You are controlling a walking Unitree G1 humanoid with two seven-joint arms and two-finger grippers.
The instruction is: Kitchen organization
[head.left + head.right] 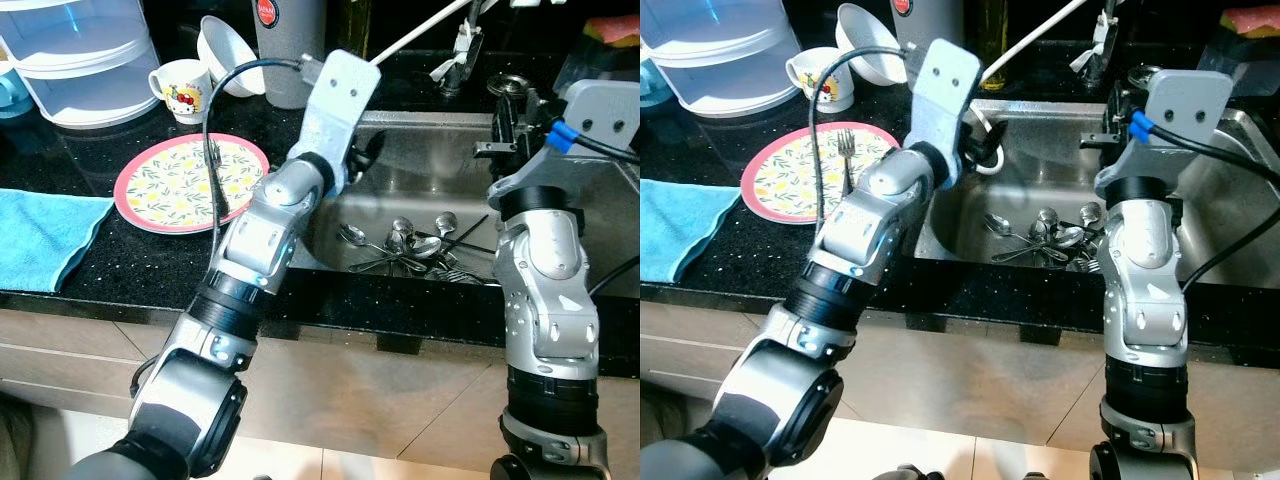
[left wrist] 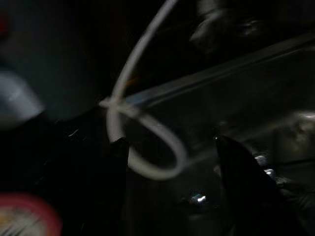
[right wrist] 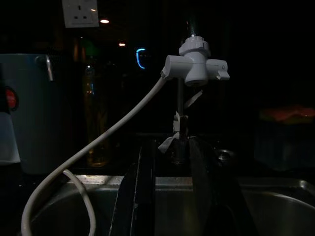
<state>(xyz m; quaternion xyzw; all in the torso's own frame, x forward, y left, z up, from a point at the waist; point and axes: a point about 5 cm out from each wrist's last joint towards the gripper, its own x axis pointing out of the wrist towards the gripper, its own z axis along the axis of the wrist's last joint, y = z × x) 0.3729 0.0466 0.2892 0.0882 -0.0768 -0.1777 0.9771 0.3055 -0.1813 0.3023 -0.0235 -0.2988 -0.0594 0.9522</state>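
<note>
- sink is our landmark: steel basin sunk in the black counter, a pile of spoons and forks on its floor toward the front wall
- left gripper hangs over the sink's left rim, fingers spread apart and holding nothing, a loop of white hose just past the tips
- right gripper is above the sink's back right part, aimed at the tap; fingers look a little apart, nothing between them
- to the left of the sink: flowered plate with a fork lying on it, a mug and a white bowl further back, a blue towel furthest left
- we judge the cutlery is the thing to sort: light, stiff metal, likely wet and slick, pieces tangled so one may drag others along
- best hold is across a handle mid-shaft, not the bowl end of a spoon, which would slide out
- handles lie flat on the steel, so fingertips must go low on both sides; slipping is the risk
- plate, mug and bowl look breakable; take by rim or handle
</note>
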